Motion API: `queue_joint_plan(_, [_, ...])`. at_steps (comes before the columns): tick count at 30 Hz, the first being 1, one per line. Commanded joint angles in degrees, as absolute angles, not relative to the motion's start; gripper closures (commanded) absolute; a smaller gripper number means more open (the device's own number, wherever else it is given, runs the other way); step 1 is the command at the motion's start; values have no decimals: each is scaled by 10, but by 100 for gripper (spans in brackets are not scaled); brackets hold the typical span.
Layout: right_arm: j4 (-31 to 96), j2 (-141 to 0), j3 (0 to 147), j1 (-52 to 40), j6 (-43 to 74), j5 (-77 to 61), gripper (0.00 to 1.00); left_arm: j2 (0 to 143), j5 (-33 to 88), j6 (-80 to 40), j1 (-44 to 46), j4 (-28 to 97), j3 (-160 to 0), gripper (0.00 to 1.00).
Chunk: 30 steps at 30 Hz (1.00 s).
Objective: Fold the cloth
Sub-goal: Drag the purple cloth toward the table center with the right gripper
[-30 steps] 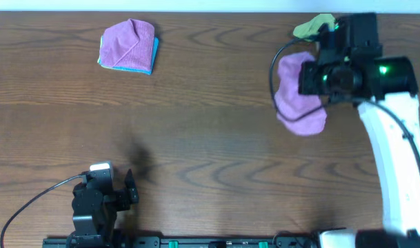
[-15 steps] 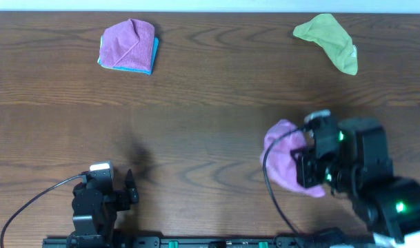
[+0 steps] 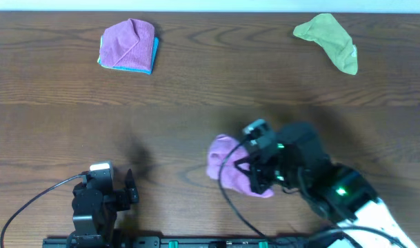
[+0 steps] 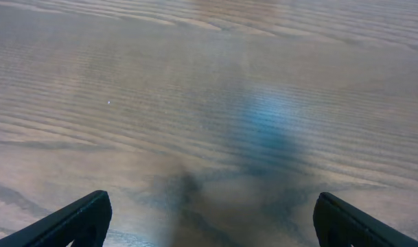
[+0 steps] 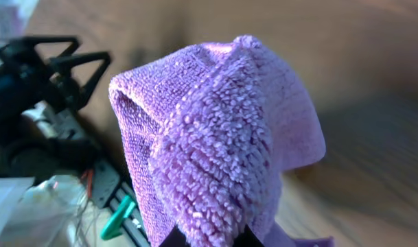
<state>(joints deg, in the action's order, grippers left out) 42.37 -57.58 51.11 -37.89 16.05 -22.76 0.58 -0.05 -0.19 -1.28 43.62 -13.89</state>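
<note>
At the near left, the left gripper (image 4: pixel 209 223) sits low over the bare table (image 4: pixel 195 82), its fingers spread apart. A folded purple cloth (image 3: pixel 129 43) lies at the far left. Near the middle, the cloth (image 3: pixel 224 162) is bunched up. The right gripper (image 3: pixel 250 173), on its right side, is clamped on it. A green cloth (image 3: pixel 328 40) lies at the far right.
</note>
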Motion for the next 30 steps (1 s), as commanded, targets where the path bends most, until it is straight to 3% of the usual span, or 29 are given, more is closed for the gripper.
queue_joint_plan(1, [394, -620, 508, -424, 180, -256, 99, 2, -6, -4, -11, 437, -139, 5])
queue_joint_plan(6, [340, -693, 508, -441, 168, -245, 99, 2, -6, -4, -11, 437, -139, 5])
queue_joint_plan(10, [305, -733, 508, -380, 127, -117, 99, 2, -5, -4, -11, 437, -139, 5])
queue_joint_plan(11, [292, -743, 510, -349, 118, -71, 92, 2, -4, -4, -11, 437, -139, 5])
queue_joint_plan(13, [265, -762, 516, -283, 117, -1, 40, 2, -4, -4, -11, 437, -139, 5])
queue_joint_plan(15, [246, -773, 528, -218, 117, 15, 1, 2, -4, -4, -11, 437, -139, 5])
queue_joint_plan(19, [281, -771, 577, -131, 117, 4, 1, 2, 4, -4, -11, 437, -139, 5])
queue_joint_plan(30, [450, -747, 605, -134, 69, -178, 1, 2, 116, -28, -11, 415, -139, 5])
